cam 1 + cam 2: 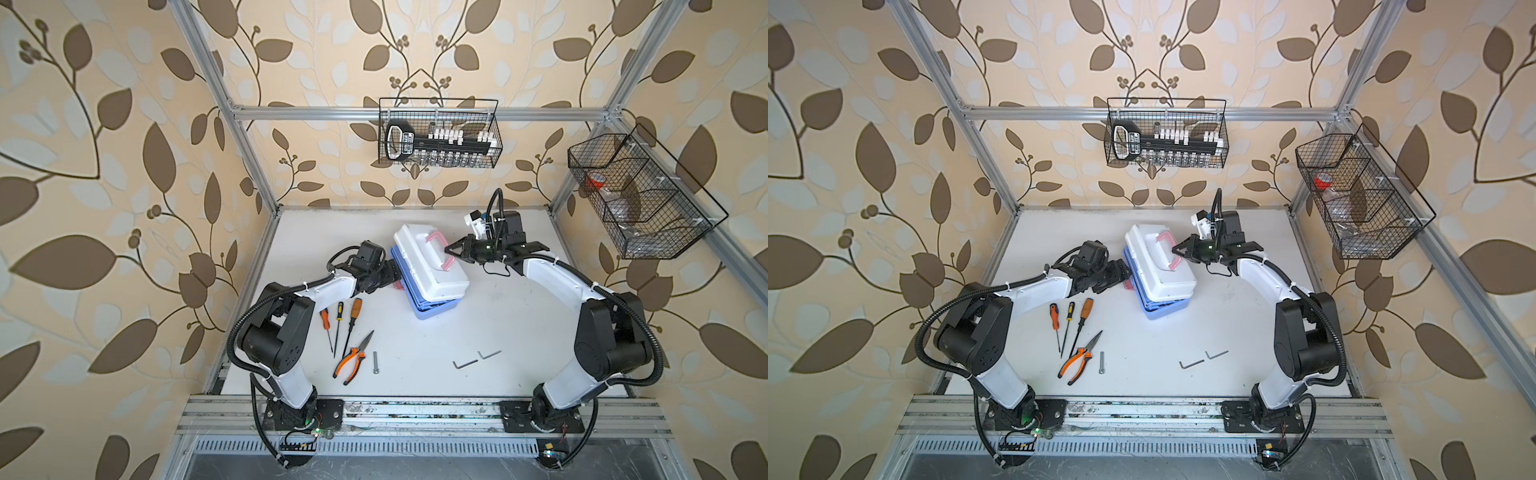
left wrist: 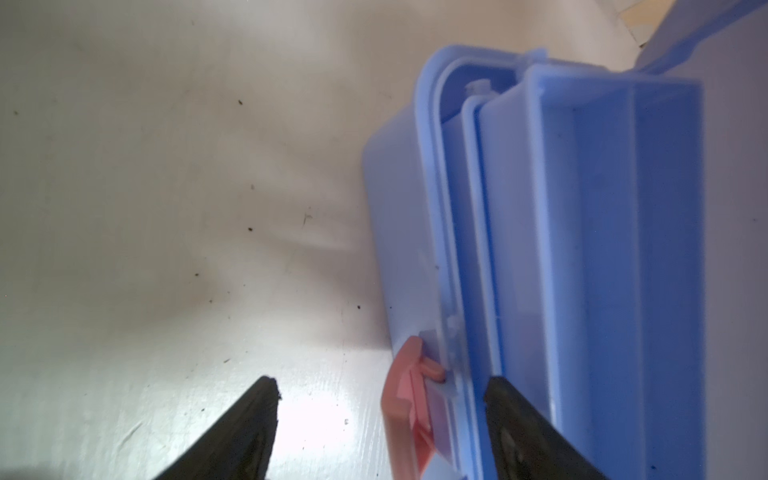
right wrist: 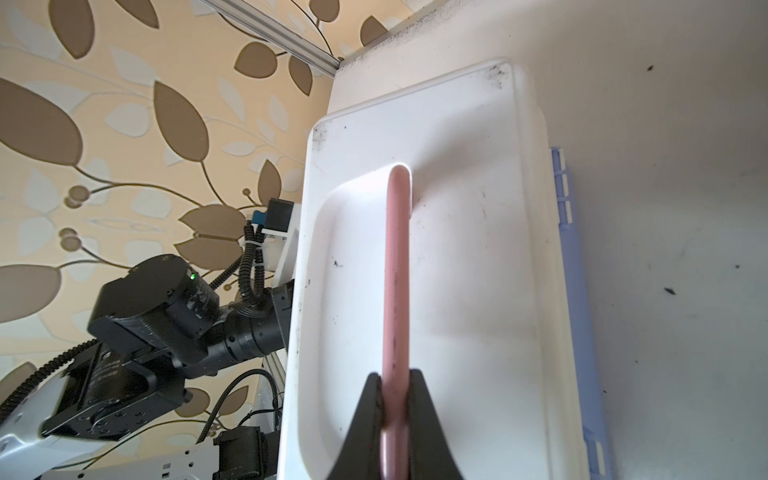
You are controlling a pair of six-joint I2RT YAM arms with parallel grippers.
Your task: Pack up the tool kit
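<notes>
screwdrivers (image 1: 324,318): 3 total, two with orange handles, one black-and-yellow
pliers (image 1: 353,359): just the 1 pair
bolt (image 1: 375,362): 1
hex keys (image 1: 465,364): 2
wire baskets (image 1: 496,137): 2, both black
tool kit (image 1: 432,266): 1
robot arms (image 1: 332,284): 2

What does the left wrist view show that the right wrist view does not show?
Only the left wrist view: the pink latch, the blue inner tray and the open left hand, straddling the latch. Only the right wrist view: the right hand, shut on the pink handle. Both: the white lid, the light blue base of the tool kit and the white table.
</notes>
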